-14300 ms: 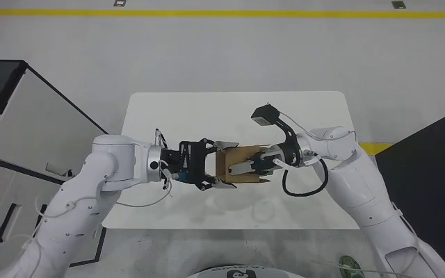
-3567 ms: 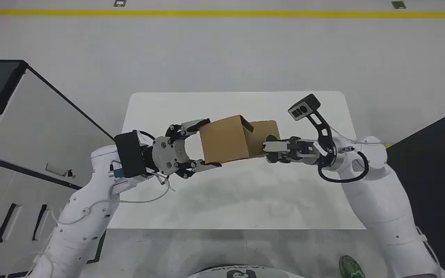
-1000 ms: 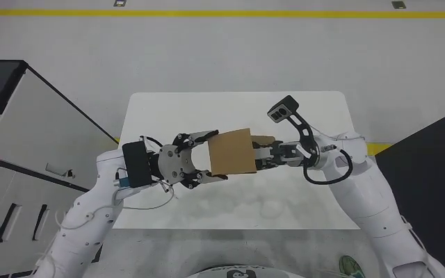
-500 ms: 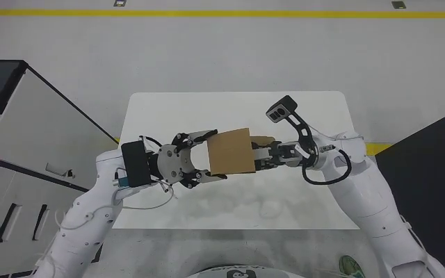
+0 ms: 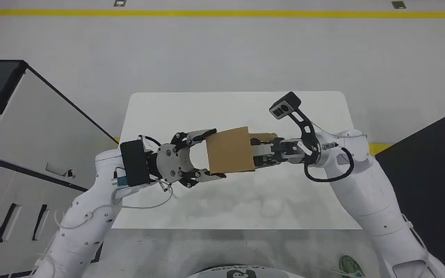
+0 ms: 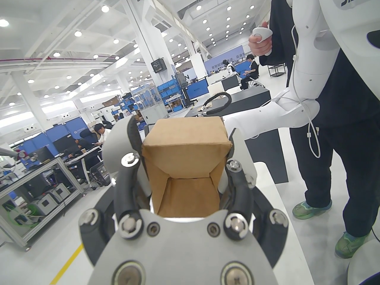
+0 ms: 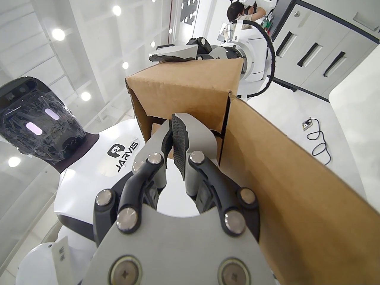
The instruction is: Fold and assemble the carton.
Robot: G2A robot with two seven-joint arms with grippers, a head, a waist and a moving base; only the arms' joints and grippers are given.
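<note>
Carton [image 5: 233,149], clamped by left gripper [image 5: 214,154], has levelled; right gripper [image 7: 175,123], fingers pinched shut on nothing, has nosed into its open end (flap-tucking likely underway).

plain brown carton [image 5: 231,151], white table [image 5: 278,208], yellow floor line [image 5: 208,12]
</note>
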